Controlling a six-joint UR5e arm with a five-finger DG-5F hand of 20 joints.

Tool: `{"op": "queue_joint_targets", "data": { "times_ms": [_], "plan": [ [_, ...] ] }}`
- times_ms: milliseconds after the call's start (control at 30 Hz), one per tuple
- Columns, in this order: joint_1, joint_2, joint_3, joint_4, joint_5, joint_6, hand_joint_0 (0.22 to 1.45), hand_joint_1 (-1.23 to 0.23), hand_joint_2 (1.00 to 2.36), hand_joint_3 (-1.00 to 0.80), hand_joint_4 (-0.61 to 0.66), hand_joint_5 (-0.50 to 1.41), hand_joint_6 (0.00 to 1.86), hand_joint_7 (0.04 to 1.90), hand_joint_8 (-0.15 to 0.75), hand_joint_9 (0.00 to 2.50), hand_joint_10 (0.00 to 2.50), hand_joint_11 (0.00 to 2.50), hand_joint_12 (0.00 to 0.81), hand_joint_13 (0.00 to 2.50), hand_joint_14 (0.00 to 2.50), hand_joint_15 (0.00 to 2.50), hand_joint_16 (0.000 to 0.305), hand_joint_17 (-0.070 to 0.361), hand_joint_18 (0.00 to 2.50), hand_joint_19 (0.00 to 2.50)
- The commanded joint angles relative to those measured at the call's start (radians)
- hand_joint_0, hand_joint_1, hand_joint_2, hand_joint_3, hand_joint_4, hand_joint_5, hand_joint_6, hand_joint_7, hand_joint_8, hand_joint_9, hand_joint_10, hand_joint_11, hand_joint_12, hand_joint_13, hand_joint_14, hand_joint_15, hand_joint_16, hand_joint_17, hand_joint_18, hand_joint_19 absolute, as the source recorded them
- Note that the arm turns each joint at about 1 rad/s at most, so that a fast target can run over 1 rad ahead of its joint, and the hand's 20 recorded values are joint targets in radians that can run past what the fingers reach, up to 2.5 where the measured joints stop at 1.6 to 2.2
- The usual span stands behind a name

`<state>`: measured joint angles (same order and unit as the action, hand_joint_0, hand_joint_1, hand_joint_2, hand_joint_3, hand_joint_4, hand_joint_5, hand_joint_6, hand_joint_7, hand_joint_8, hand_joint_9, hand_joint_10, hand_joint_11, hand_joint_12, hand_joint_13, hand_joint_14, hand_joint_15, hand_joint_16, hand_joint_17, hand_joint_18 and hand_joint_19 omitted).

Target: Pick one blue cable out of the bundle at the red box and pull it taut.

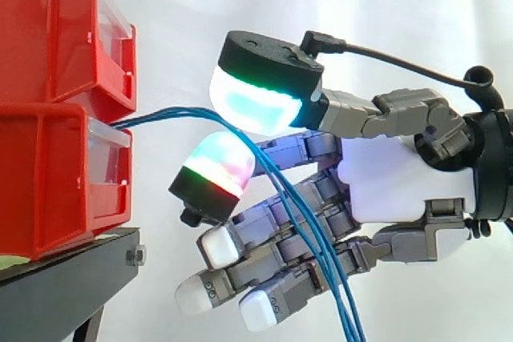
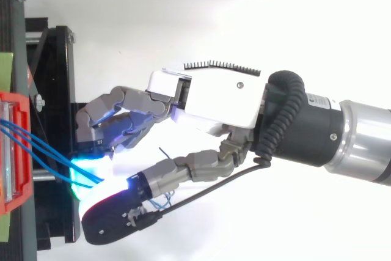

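The blue cables (image 1: 160, 115) were seen hanging slack from the red box (image 1: 48, 182) at frame left, passed between the parted pads (image 1: 256, 98) of the unclenched hand (image 1: 385, 182), so pinching one and tautening it were judged outstanding.

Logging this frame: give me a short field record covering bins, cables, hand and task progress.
bins: two red bins stacked on a black stand, at the side view's left
cables: several blue cables leave the lower bin's front, run right, then droop down across the hand
hand: hand level with the lower bin, reaching toward it from the right
hold: cannot tell whether a cable is held
progress: cables slack, none pulled taut yet
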<state>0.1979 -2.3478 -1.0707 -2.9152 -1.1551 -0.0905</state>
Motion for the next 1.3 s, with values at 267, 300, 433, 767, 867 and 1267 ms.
{"op": "queue_joint_targets", "data": {
  "times_ms": [267, 300, 433, 767, 867, 1267],
  "plan": [
    [0.000, -0.001, 0.000, -0.002, 0.000, 0.000, 0.58, -0.64, 1.01, -0.38, 0.09, -0.14, 0.79, 1.12, 0.355, 0.88, 0.02, 0.84, 0.420, 0.66, 0.01, 0.25, 0.056, 0.125, 0.76, 0.40],
    [0.000, -0.001, 0.000, -0.002, 0.000, 0.000, 0.59, -0.64, 1.01, -0.37, 0.09, -0.14, 0.79, 1.12, 0.355, 0.88, 0.02, 0.84, 0.419, 0.66, 0.01, 0.24, 0.055, 0.125, 0.76, 0.40],
    [0.000, -0.001, 0.000, -0.002, 0.000, -0.002, 0.58, -0.66, 1.02, -0.24, 0.08, -0.14, 0.80, 1.20, 0.358, 0.89, 0.02, 0.85, 0.424, 0.68, 0.01, 0.25, 0.056, 0.126, 0.79, 0.39],
    [0.000, -0.001, 0.000, -0.004, 0.002, 0.000, 0.60, -0.83, 1.02, -0.11, 0.10, -0.17, 0.86, 1.22, 0.354, 0.86, 0.02, 0.91, 0.417, 0.67, 0.01, 0.25, 0.055, 0.124, 0.78, 0.37],
    [0.000, -0.001, 0.000, -0.009, 0.000, 0.000, 0.62, -0.88, 1.03, -0.09, 0.07, -0.17, 0.86, 1.32, 0.351, 0.85, 0.02, 0.92, 0.414, 0.67, 0.01, 0.25, 0.055, 0.123, 0.78, 0.37],
    [-0.003, 0.007, 0.000, -0.050, -0.003, 0.002, 0.65, -0.95, 1.02, -0.21, 0.06, -0.19, 0.90, 1.17, 0.333, 0.79, 0.02, 0.90, 0.407, 0.62, 0.01, 0.24, 0.054, 0.122, 0.75, 0.34]
  ]
}}
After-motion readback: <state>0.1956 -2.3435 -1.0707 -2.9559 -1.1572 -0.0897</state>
